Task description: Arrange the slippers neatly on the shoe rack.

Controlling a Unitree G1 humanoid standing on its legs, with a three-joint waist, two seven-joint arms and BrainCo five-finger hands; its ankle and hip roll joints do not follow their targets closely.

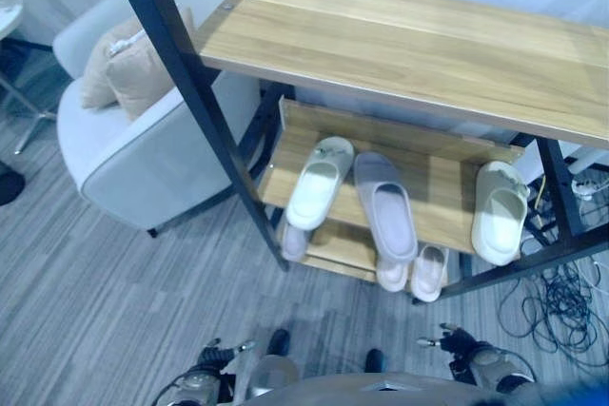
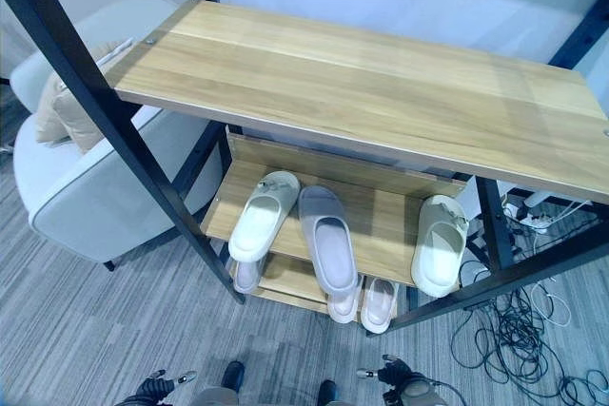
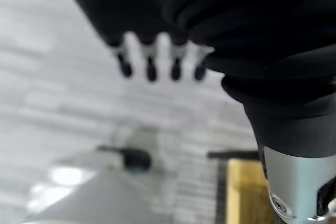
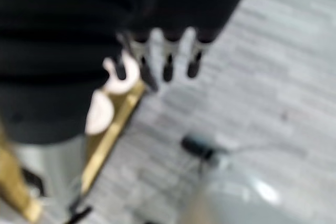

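Left hand: the left hand (image 3: 157, 64) hangs low by the robot's side, over the grey striped floor (image 1: 86, 311). Its fingers (image 3: 150, 69) point down, straight and a little apart, and hold nothing.
Right hand: the right hand (image 4: 168, 59) also hangs down over the floor, fingers straight and loose, with nothing in them. Past them a pale slipper shows at a shelf edge (too fuzzy to tell which one).
Shoe rack: the shoe rack (image 1: 400, 45) has a wide wooden top board, bare, and black metal legs that slant out toward the robot.
Middle shelf: a white slipper (image 1: 319, 183) lies at the left, tilted, with a grey slipper (image 1: 385, 206) just beside it. The grey one's heel sticks out past the front edge. Another white slipper (image 1: 500, 211) lies at the right end, well apart from the other two, its heel also over the edge. Bare wood shows between the grey slipper and this one.
Bottom shelf: two small pale slippers (image 1: 411, 273) sit side by side, poking out under the grey one. One more pale slipper (image 1: 295, 240) peeks out under the left white one.
Around: a white armchair (image 1: 143, 149) with a beige cushion (image 1: 133, 64) stands close to the rack's left leg. Loose cables (image 1: 561, 297) lie on the floor by the right end.
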